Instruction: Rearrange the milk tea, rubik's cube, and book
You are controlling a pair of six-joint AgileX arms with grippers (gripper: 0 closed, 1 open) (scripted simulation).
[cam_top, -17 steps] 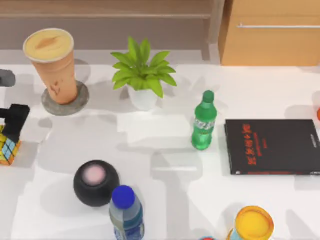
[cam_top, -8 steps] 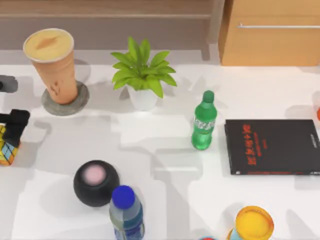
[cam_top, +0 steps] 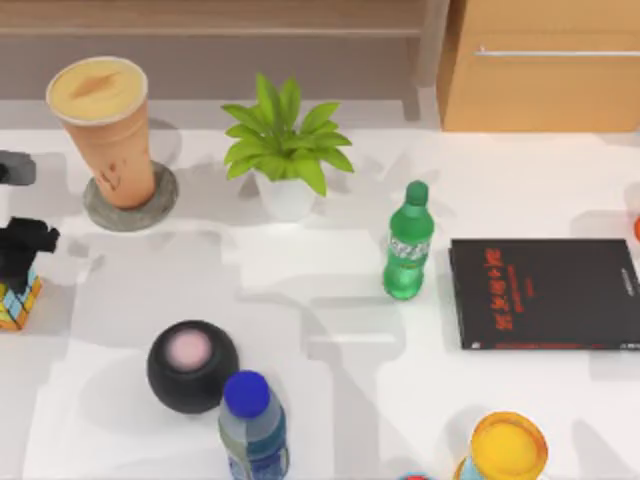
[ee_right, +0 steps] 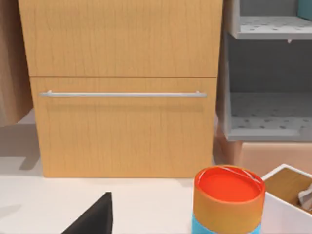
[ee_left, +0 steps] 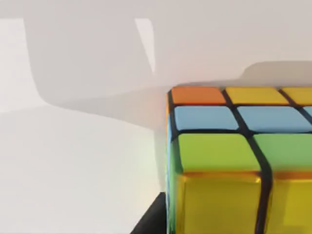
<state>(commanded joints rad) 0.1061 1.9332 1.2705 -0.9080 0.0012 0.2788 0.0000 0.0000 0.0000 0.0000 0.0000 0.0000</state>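
Note:
The rubik's cube (cam_top: 14, 303) rests on the table at the far left edge. My left gripper (cam_top: 22, 255) hangs right over it, open. In the left wrist view the cube (ee_left: 234, 161) looms very close, with one black finger (ee_left: 151, 222) beside its face. The milk tea (cam_top: 103, 130) stands upright on a grey coaster (cam_top: 150, 208) at the back left, apart from the gripper. The book is at the right of the table. A black part of my right gripper (ee_right: 95, 217) shows in the right wrist view, facing a wooden drawer cabinet (ee_right: 122, 122).
A potted plant (cam_top: 285, 150) and a green bottle (cam_top: 407, 245) stand mid-table. A black sphere (cam_top: 192, 365), a blue-capped bottle (cam_top: 252, 425) and a yellow-orange container (cam_top: 507, 448) sit near the front. A thin black book with red characters (cam_top: 545, 293) lies at the right.
My left gripper has shifted slightly left and come further over the cube. The cube has stayed in place.

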